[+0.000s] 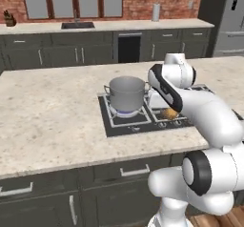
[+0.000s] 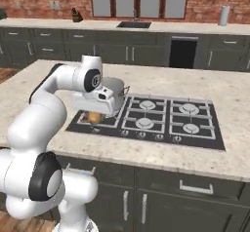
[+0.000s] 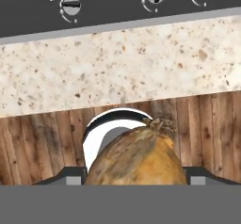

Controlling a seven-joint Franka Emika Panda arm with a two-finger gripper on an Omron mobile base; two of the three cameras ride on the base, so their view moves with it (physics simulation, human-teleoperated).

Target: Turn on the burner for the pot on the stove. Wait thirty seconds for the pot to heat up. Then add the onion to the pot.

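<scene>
The grey steel pot (image 1: 126, 92) stands on the widest burner (image 1: 127, 112) at the left end of the black stove (image 1: 119, 127); a bluish glow shows beneath it. My gripper (image 1: 169, 114) hangs in front of the counter's near edge, just right of the pot in the left base view, shut on the golden-brown onion (image 1: 169, 113). In the hand view the onion (image 3: 136, 159) sits between my two fingertips, stem tip up, covering most of the gripper (image 3: 134, 176). In the right base view my hand partly hides the pot (image 2: 117, 90), and the onion (image 2: 94, 117) hangs below it.
A row of knobs (image 3: 70, 5) runs along the stove's near edge (image 2: 161, 137), with the speckled island counter (image 3: 122, 68) in front and wooden floor (image 3: 42, 143) below. Four smaller burners (image 2: 166, 114) lie to the right of the pot.
</scene>
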